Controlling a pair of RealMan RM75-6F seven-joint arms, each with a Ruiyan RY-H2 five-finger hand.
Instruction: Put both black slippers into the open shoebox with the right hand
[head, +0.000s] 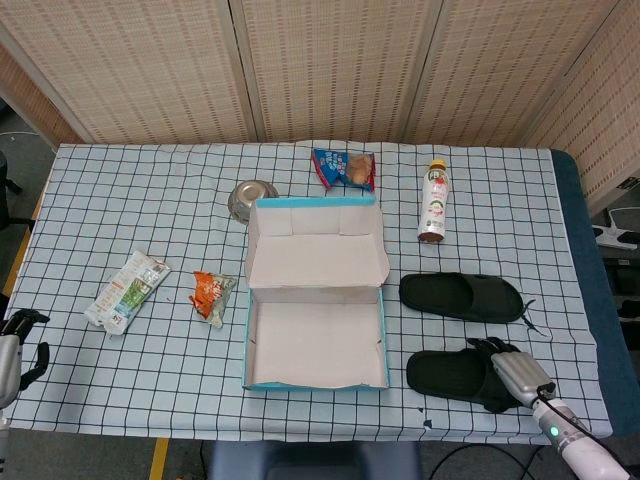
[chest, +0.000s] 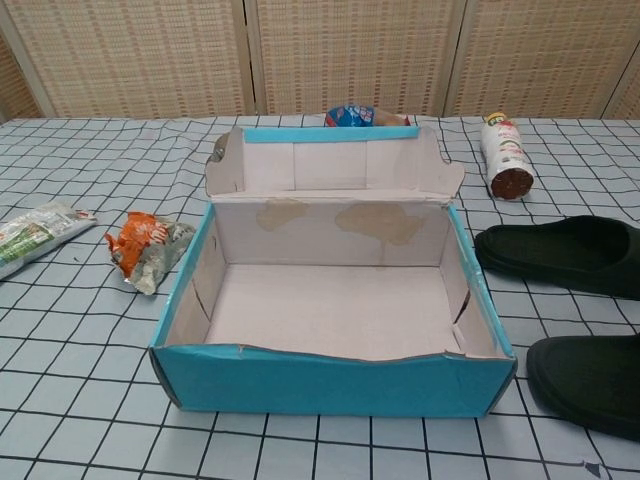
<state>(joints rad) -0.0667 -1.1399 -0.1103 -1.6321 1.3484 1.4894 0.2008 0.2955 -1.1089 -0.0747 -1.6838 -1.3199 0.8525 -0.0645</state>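
Note:
The open shoebox, blue outside and white inside, stands empty mid-table with its lid folded back. Two black slippers lie to its right: the far slipper and the near slipper. My right hand lies over the right end of the near slipper, its dark fingers spread across it; a firm grip does not show. My left hand hangs at the table's left front edge, holding nothing. Neither hand appears in the chest view.
A drink bottle lies behind the far slipper. A blue snack bag and a metal bowl sit behind the box. An orange wrapper and a green-white packet lie to its left.

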